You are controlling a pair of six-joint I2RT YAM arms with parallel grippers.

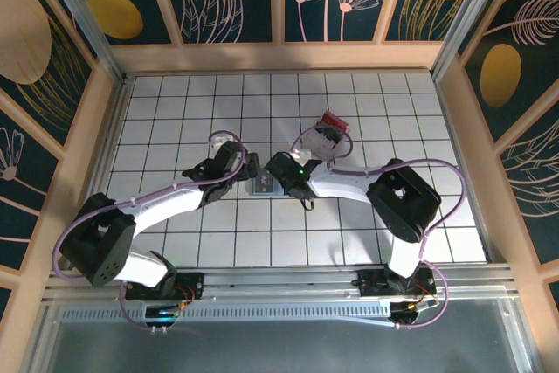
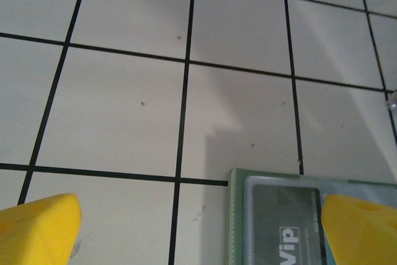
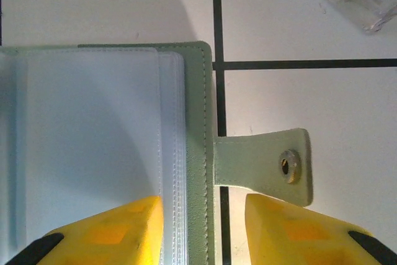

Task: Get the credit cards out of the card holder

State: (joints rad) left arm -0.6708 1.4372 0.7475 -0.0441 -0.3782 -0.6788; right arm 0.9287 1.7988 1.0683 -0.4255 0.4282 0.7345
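Top external view shows the tiled table (image 1: 175,111), both arms meeting at its middle. Under the right gripper (image 3: 203,231) lies the open card holder (image 3: 93,141), its stitched edge between the half-spread fingers, which do not pinch it. The left gripper (image 2: 201,231) is spread wide, and a grey credit card (image 2: 282,228) sits sleeved beside its right fingertip. The snap tab (image 3: 260,166) lies just ahead of the right gripper's right finger.

We see our right hand (image 3: 203,216), fingers apart, astride the stitched edge of the open card holder (image 3: 93,128), whose snap tab (image 3: 263,166) lies flat on the tiled worktop (image 3: 335,116).
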